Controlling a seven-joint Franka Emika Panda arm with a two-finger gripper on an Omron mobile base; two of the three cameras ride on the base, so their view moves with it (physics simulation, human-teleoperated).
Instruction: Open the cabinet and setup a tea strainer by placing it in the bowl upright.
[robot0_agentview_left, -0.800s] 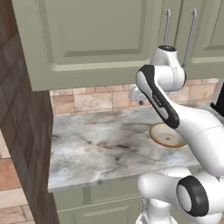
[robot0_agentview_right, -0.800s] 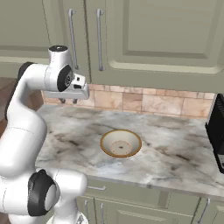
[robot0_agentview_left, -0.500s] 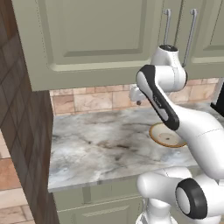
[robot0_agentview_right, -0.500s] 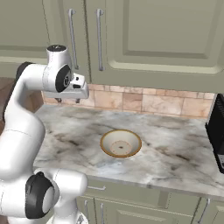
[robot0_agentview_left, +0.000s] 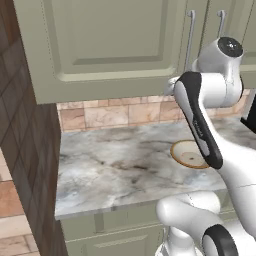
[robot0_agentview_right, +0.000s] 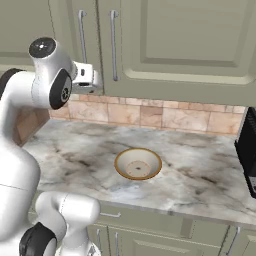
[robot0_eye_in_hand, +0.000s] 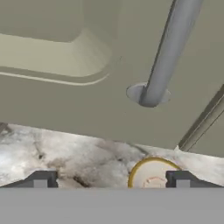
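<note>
Step in hand: approach to the wide sage-green wall cabinet (robot0_agentview_left: 105, 45), door shut, nothing grasped yet.
Cabinet: one large recessed-panel door above the counter; long silver bar handle (robot0_agentview_left: 189, 40) near its right edge in the left base view, and at (robot0_agentview_right: 114, 45) in the right base view; lower mount and bar close ahead at (robot0_eye_in_hand: 168, 52) in the hand view.
Neighbour door: equally wide green door with a similar bar handle (robot0_agentview_left: 220, 25) just beside it; not the target.
Gripper: two-finger claw (robot0_eye_in_hand: 111, 180) raised level with the cabinet's lower edge, just below the foot of the handle; fingers apart, with open space between the two dark tips (robot0_eye_in_hand: 40, 180), clamped on nothing.
Bowl: shallow round pale bowl with tan rim and speckled inside (robot0_agentview_right: 138, 163), upright on the grey-veined marble counter (robot0_agentview_right: 200, 175), nothing in it; seen past the claw at (robot0_eye_in_hand: 151, 173) and partly behind the arm at (robot0_agentview_left: 186, 154).
Tea strainer: not to be seen; likely behind the shut door, judging by the task.
Progress: early; door not opened, strainer not fetched, bowl waiting.
Next move calls for: lifting the claw so the bar sits between the fingers, closing on it, then pulling outward along the door's swing, hinge presumably on the far side from the handle.
Risk: catching the neighbour's handle instead, or pads slipping off the smooth round bar.
</note>
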